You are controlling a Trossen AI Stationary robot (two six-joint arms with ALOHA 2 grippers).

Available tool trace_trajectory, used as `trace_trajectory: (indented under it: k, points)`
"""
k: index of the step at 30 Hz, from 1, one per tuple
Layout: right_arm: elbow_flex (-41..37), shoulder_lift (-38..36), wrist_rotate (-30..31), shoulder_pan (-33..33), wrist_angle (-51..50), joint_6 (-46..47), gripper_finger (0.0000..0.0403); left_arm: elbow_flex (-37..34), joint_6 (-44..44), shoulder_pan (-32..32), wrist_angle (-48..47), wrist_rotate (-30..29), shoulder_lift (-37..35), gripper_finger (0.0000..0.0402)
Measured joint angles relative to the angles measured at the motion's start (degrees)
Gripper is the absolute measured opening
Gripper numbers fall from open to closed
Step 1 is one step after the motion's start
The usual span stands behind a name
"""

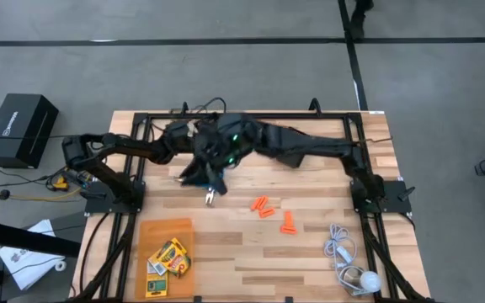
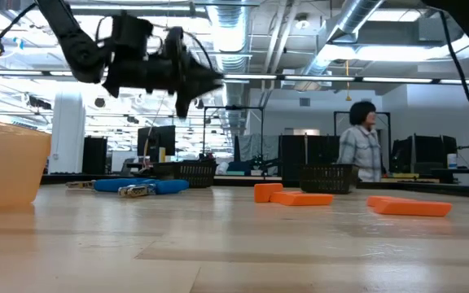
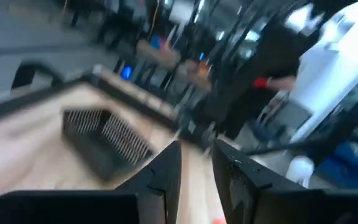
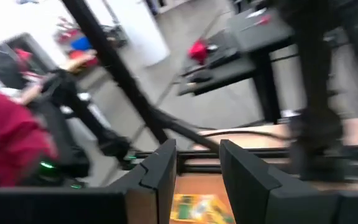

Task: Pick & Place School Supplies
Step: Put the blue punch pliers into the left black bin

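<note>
The blue-handled scissors [image 1: 210, 187] lie on the surface directly under both raised, crowded grippers; their long axis seemingly runs toward the table's near edge. Both jaws stand slightly apart, empty.

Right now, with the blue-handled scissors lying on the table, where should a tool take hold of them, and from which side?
Probably straight down from above, closing across the blue handles. The scissors lie flat on the wooden table, so only their top is open, and the handles look thicker than the metal tip. Both arms crowd well above them.
</note>
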Motion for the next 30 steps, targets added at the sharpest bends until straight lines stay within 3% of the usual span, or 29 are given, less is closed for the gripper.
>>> trace_trajectory:
  k: [5,11,15,19,24,30]
  points:
    - [0.04,-5.59,2.97,-3.81,-10.16,-7.28,0.0116,0.33,-1.01,-0.62,3.04,-5.36,-5.68,0.0085]
    - [-0.07,-9.45,4.40,-6.93,-21.39,-13.89,0.0116,1.09,-2.48,-0.62,3.03,-5.61,-12.99,0.0085]
    - [0.11,-11.07,9.63,-8.51,-33.43,-19.21,0.0116,1.09,-3.51,-0.97,2.95,-5.40,-16.53,0.0085]
    - [-1.31,-10.42,10.10,-11.28,-44.90,-22.47,0.0116,1.09,-3.72,-2.21,2.55,-5.42,-18.67,0.0085]
    - [-10.82,-11.54,7.40,-13.24,-46.53,-25.28,0.0116,1.09,-3.76,-4.92,2.42,-5.41,-19.62,0.0085]
    - [-29.87,-15.94,4.41,-14.51,-40.01,-28.21,0.0116,1.09,-4.19,-8.31,0.49,-6.38,-19.58,0.0085]
